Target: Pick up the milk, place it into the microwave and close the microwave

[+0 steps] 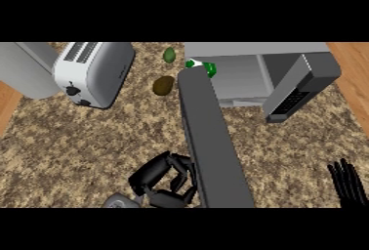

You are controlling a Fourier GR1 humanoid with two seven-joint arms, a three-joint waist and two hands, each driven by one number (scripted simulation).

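so the milk (pixel 204 66) sits at the open microwave (pixel 249 78) mouth, left hand (pixel 162 179) curled at the open door, right hand (pixel 349 183) resting open at the bench (pixel 86 146) edge

Single head view, looking steeply down on the counter (pixel 86 141), forearms entering from the lower edge, microwave (pixel 252 73) at top.
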